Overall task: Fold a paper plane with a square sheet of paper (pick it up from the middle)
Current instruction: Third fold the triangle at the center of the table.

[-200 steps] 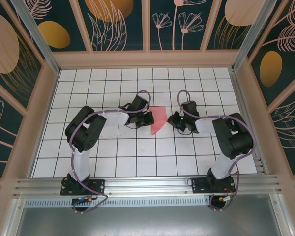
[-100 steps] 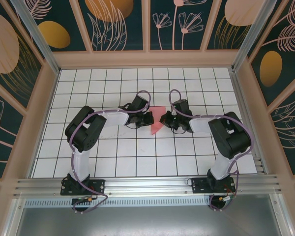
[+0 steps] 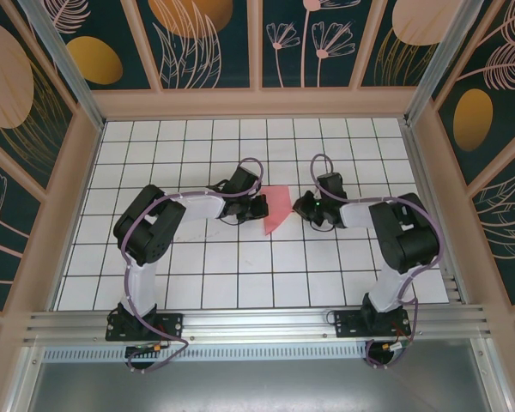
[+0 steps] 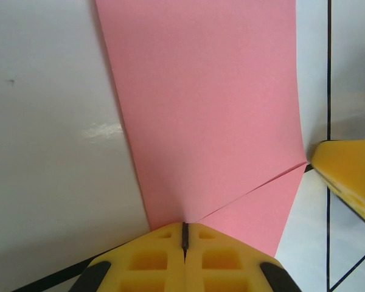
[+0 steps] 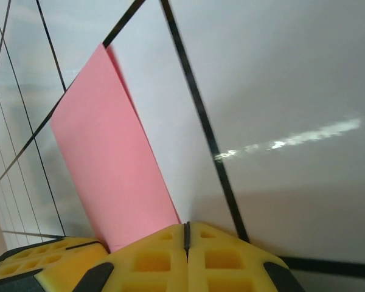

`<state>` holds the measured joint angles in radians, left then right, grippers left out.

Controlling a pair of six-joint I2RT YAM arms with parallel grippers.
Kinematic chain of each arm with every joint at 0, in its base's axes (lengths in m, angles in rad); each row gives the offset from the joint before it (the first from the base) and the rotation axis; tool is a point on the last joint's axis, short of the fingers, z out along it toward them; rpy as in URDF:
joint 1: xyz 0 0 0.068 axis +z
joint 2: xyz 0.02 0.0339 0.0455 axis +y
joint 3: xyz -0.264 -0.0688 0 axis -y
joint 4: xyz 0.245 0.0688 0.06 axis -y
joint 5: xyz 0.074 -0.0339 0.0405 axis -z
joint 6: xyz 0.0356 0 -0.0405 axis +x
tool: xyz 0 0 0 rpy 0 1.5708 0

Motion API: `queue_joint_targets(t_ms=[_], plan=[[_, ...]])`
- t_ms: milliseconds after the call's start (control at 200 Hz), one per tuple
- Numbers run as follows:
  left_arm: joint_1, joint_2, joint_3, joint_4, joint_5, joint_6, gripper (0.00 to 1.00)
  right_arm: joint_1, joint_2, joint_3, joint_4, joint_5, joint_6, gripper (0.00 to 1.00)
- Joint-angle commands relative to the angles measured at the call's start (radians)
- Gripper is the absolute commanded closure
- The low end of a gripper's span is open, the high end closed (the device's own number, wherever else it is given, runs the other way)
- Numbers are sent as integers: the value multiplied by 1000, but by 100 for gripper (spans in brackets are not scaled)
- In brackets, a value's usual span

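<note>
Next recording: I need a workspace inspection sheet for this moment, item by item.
Surface: white table with a black grid, flat and glossy.
Job's things: thin pink sheet of paper, partly folded with a diagonal crease showing, lying mid-table between the two grippers.
Clutter: nothing seen.
Grippers: left gripper shut, tips at the paper's near edge; right gripper shut, at the paper's opposite side; whether either pinches the paper cannot be told.
Cables: purple cables looped along both arms, off the paper.
Surroundings: dark floral wall panels on three sides; metal rail at the near edge, carrying the arm bases.
</note>
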<state>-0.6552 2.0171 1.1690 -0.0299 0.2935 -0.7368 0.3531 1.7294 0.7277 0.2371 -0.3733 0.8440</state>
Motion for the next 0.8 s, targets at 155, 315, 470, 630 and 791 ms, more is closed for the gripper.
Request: queue_joint_targets(t_ms=[155, 315, 470, 630, 791], plan=[[19, 83, -63, -148, -149, 11, 100, 109, -166, -34, -7, -1, 8, 97], [20, 83, -72, -137, -147, 5, 100, 205, -159, -102, 116, -77, 95, 97], [20, 83, -75, -131, -148, 4, 100, 247, -142, -132, 161, -85, 132, 98], [20, 80, -79, -130, -146, 3, 100, 269, -100, -125, 165, -96, 136, 98], [19, 80, -83, -125, -145, 0, 100, 274, -68, -125, 165, -106, 141, 98]])
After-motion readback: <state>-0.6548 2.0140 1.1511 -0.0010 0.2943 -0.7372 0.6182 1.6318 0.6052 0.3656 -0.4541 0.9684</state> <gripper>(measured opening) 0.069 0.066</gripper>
